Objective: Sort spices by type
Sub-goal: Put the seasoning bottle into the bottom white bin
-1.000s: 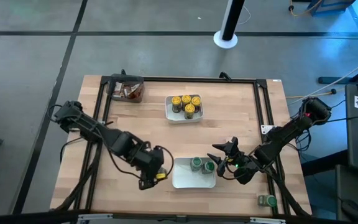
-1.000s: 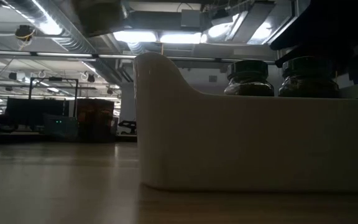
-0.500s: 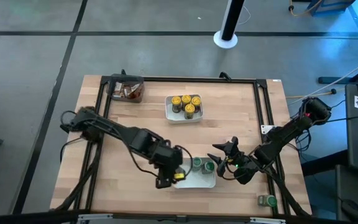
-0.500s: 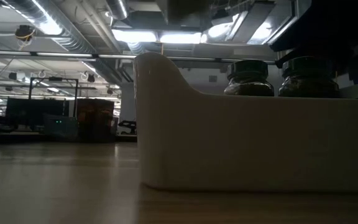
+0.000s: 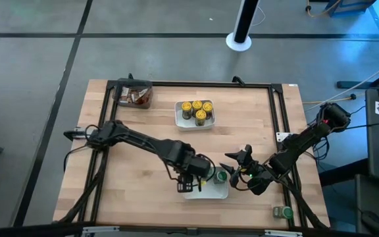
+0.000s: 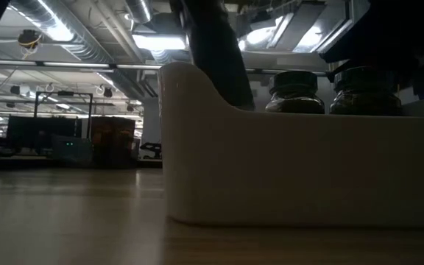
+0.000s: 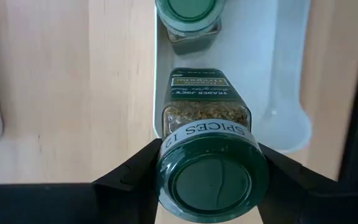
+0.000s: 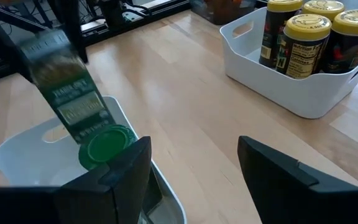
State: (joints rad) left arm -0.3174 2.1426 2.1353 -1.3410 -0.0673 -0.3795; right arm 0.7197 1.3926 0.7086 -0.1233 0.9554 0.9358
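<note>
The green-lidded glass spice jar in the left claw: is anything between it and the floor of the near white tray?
Nothing visible blocks it. The left claw holds the green-lidded glass spice jar over a bare part of the white plastic tray. Another green-lidded jar stands farther along the tray, apart from it.

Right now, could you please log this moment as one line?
left claw: holding green-lid jar over near tray | right claw: open, beside tray | stray jar: table edge

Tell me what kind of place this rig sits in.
Probably an industrial lab or workshop, not a kitchen: bare ceiling ducts and strip lights overhead, a grey concrete floor around the wooden table, and equipment racks in the background.
</note>
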